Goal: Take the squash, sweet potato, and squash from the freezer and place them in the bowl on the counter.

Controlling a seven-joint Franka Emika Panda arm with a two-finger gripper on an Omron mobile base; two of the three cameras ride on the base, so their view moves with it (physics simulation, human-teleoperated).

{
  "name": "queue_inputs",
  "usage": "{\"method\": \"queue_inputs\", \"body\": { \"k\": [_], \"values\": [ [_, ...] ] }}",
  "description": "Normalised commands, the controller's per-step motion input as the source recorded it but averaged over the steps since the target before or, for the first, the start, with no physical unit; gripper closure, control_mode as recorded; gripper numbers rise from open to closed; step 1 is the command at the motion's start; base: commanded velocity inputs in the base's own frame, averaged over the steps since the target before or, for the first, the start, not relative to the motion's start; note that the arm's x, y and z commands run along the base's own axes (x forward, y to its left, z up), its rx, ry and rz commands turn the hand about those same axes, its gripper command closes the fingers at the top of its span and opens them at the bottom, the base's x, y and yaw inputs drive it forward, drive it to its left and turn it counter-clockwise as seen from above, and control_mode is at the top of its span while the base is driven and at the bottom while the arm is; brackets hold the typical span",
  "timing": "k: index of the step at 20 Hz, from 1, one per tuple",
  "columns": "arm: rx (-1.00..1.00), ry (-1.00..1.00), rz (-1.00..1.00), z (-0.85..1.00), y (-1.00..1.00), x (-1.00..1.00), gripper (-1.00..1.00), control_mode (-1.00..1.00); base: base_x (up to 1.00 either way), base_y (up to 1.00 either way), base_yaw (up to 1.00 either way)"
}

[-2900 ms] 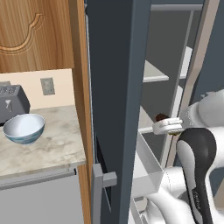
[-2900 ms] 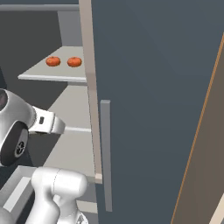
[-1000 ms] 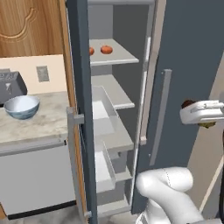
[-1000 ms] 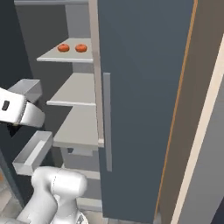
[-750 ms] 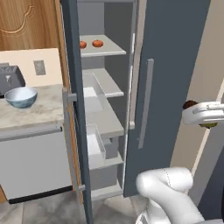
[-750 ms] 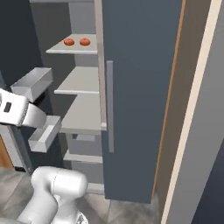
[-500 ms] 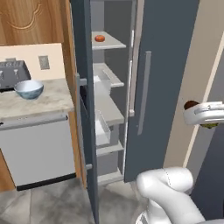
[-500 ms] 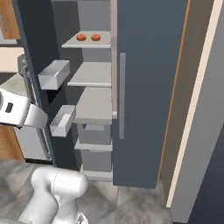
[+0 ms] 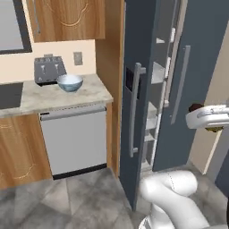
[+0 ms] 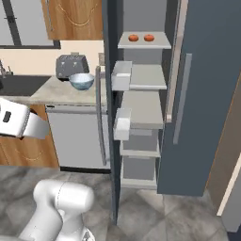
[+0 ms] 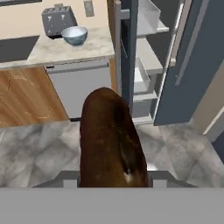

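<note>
My gripper [image 9: 206, 120] is shut on the sweet potato [image 11: 111, 140], a long dark-brown tuber that stands up between the fingers in the hand view. Its brown ends [image 9: 195, 108] poke out beside the white hand at the right of the left base view. The freezer [image 10: 141, 113] stands open, with two small orange-red round items [image 10: 141, 37] on its top shelf; I cannot tell whether they are the squash. The pale blue-and-white bowl [image 9: 69, 82] [image 10: 81, 81] [image 11: 74, 35] sits on the marbled counter [image 9: 91, 93], well left of and beyond the gripper.
A grey toaster [image 9: 48, 70] stands behind the bowl. The left freezer door [image 9: 133, 112] juts out between the gripper and the counter, and the right door [image 10: 188, 94] is shut. A light grey front panel [image 9: 76, 138] sits under the counter. Grey floor lies below.
The whole picture has shifted: the base has backed away from the freezer and turned toward the counter. The gripper stays shut on the sweet potato.
</note>
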Motion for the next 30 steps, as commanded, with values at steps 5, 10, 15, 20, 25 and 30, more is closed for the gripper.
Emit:
{"method": "queue_inputs", "body": {
  "k": [5,10,15,20,25,30],
  "values": [
    [0.00,0.00,0.00,0.00,0.00,0.00,1.00,1.00,0.01,1.00,0.13],
    [0.00,0.00,0.00,0.00,0.00,0.00,1.00,1.00,0.18,0.92,0.08],
    [0.00,0.00,0.00,0.00,0.00,0.00,1.00,1.00,0.50,0.70,0.01],
    [0.00,0.00,0.00,0.00,0.00,0.00,1.00,1.00,0.69,0.06,-0.04],
    [0.00,0.00,0.00,0.00,0.00,0.00,1.00,1.00,0.86,-0.08,-0.06],
    [0.00,0.00,0.00,0.00,0.00,0.00,1.00,1.00,0.87,-0.08,-0.05]
  ]
}}
